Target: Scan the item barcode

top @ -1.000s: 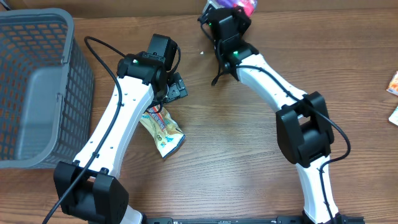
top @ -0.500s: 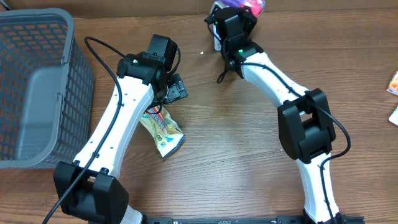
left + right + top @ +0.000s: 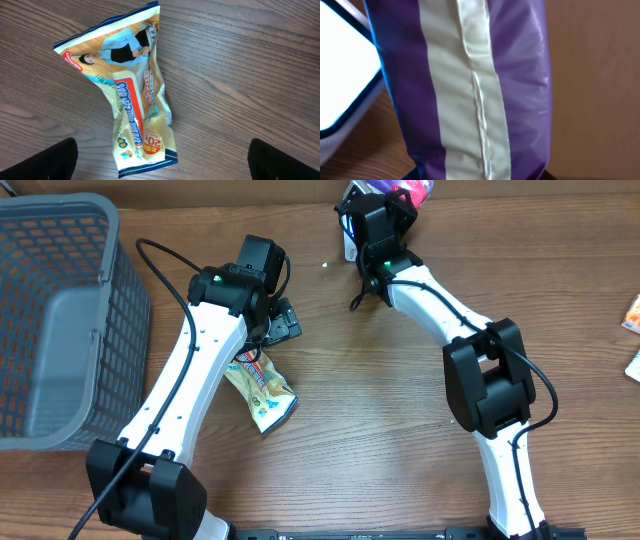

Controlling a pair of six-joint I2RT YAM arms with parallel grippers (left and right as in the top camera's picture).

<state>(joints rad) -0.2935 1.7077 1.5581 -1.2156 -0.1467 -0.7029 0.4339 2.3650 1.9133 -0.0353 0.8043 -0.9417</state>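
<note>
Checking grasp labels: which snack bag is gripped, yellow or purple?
The purple bag with the white seam, in the right gripper. The yellow bag lies loose on the table below the open left gripper.

Right arm is shifting slightly to the right along the far edge of the tabletop in the overhead view, with its elbow drawing up a little. Right end effector is carrying the purple packet along. The packet's pink end is sliding rightward along the top border. A white edge is becoming uncovered beside the wrist.
</note>
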